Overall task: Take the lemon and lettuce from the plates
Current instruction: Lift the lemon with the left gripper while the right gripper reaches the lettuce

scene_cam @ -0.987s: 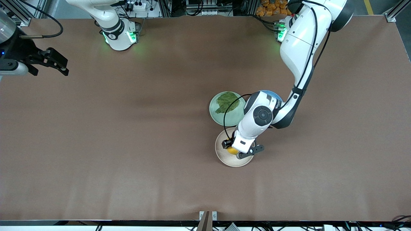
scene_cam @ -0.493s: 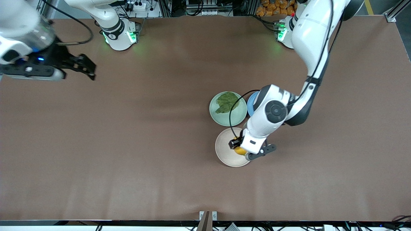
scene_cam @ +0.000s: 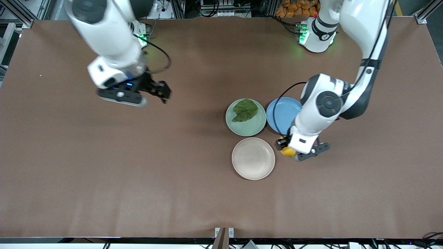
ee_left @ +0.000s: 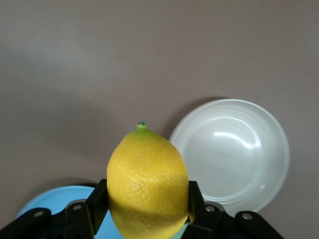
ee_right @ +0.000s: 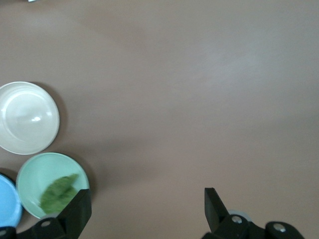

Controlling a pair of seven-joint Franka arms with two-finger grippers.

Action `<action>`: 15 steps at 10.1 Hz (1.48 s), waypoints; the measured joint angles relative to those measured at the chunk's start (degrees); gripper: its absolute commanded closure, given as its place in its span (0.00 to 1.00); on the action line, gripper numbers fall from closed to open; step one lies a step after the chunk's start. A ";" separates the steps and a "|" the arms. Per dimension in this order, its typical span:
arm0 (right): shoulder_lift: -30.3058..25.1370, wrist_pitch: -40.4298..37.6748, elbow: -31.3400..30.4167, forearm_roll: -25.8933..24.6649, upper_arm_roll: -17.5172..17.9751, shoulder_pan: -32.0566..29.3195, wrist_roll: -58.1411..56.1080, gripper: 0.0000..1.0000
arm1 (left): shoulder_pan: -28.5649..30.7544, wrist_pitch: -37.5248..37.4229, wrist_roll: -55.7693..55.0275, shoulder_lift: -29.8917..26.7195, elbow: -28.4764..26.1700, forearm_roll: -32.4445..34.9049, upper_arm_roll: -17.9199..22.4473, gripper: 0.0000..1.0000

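Note:
My left gripper [scene_cam: 287,150] is shut on the yellow lemon [scene_cam: 286,151], holding it in the air over the table between the beige plate [scene_cam: 253,162] and the blue plate. In the left wrist view the lemon [ee_left: 148,174] sits between the black fingers, with the beige plate [ee_left: 234,154] empty below. The crinkled green lettuce [scene_cam: 245,110] lies on the mint plate [scene_cam: 247,129]. My right gripper [scene_cam: 162,92] hangs open over the table toward the right arm's end, with nothing between its fingers [ee_right: 79,209]. The right wrist view shows the lettuce [ee_right: 57,193] on the mint plate [ee_right: 32,172].
A blue plate [scene_cam: 281,114] with nothing on it lies beside the mint plate, toward the left arm's end. All three plates sit close together. The brown table [scene_cam: 138,173] stretches wide around them.
The left gripper has lifted the lemon off the beige plate and carried it toward the left arm's end. The right arm has swung in from the table's edge toward the plates.

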 measured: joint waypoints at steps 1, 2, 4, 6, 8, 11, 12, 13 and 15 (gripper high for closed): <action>2.83 3.74 0.02 -0.07 0.00 2.95 5.13 0.00 | 2.70 0.00 3.82 -1.65 -2.10 0.01 0.05 1.00; 5.89 6.93 0.40 -0.22 -0.02 5.87 9.66 0.00 | 5.49 0.01 7.94 -3.06 -3.85 0.02 0.09 1.00; 13.35 8.97 4.43 -3.11 -0.04 11.81 17.31 0.00 | 10.72 -0.30 16.28 -5.44 -6.48 0.04 0.15 1.00; 22.06 9.64 10.97 -7.91 -0.11 17.86 24.73 0.00 | 15.58 -2.09 23.90 -6.77 -7.87 0.04 0.18 1.00; 28.64 13.81 14.25 -10.52 -0.30 22.38 29.32 0.00 | 19.70 -4.09 30.68 -7.30 -8.48 0.05 0.18 1.00; 34.41 19.78 15.35 -13.98 -0.48 24.65 32.60 0.01 | 24.04 -5.02 37.40 -5.78 -10.21 0.22 0.23 1.00; 35.92 21.74 15.50 -15.30 -0.60 24.65 32.67 0.04 | 24.39 -5.01 37.80 -4.25 -10.39 0.81 0.23 1.00; 37.34 23.78 15.61 -16.51 -0.70 24.63 32.70 0.06 | 24.67 -4.99 37.81 -2.71 -10.41 1.73 0.24 1.00; 40.30 25.69 16.90 -18.36 -0.82 24.64 32.71 0.16 | 25.18 -4.56 37.82 0.13 -10.32 3.09 0.23 1.00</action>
